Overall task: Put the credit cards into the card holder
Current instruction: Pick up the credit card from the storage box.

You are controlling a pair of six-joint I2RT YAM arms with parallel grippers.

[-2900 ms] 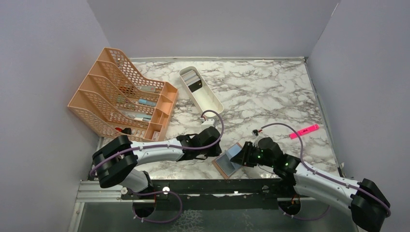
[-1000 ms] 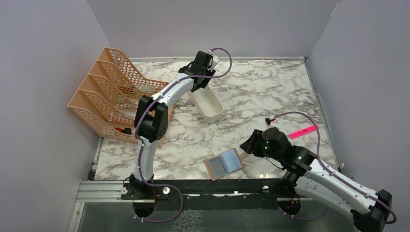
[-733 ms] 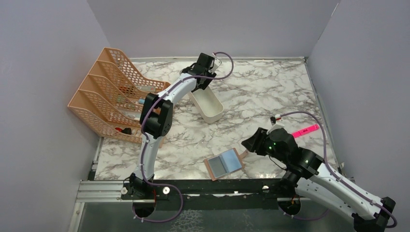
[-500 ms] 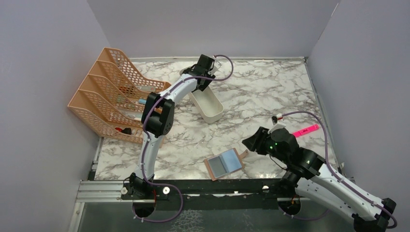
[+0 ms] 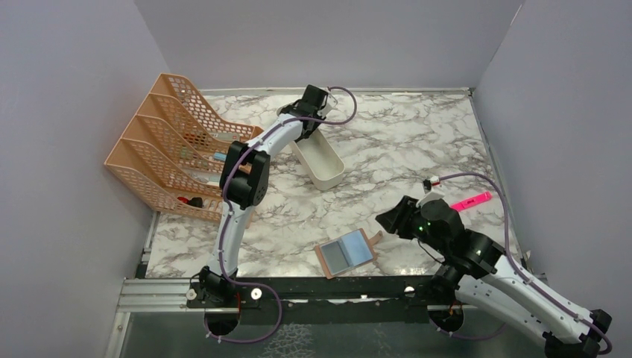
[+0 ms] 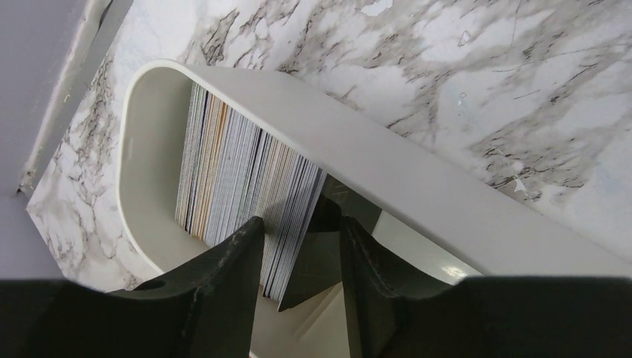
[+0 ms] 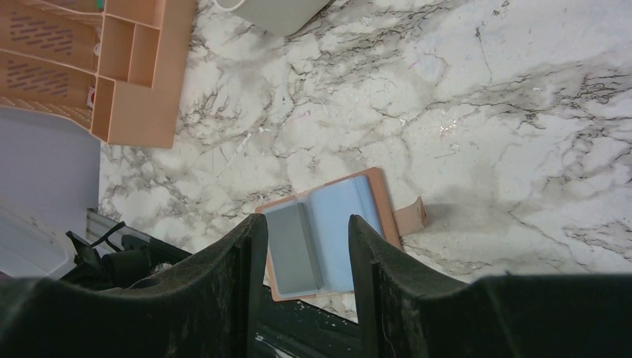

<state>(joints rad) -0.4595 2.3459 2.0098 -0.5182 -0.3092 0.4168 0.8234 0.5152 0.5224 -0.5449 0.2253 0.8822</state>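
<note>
The tan card holder (image 5: 320, 259) lies open and flat near the front edge, with a grey card (image 5: 337, 256) and a light blue card (image 5: 359, 248) in its pockets. My right gripper (image 5: 387, 220) hovers open just right of it and holds nothing; from the wrist its jaws (image 7: 305, 220) frame the card holder (image 7: 387, 215). My left gripper (image 6: 300, 224) is down in the white tray (image 6: 417, 179). Its open jaws straddle the end of an upright stack of credit cards (image 6: 238, 171) and a leaning dark card (image 6: 317, 253).
The white tray (image 5: 320, 160) lies diagonally at the back centre. The orange mesh file rack (image 5: 179, 149) fills the left side. A pink highlighter (image 5: 471, 201) lies by the right wall. Grey walls enclose the marble table (image 5: 402, 142).
My left arm swung from the card holder to the tray at the back and has settled over the stack. My right gripper backed off to the right of the holder.
</note>
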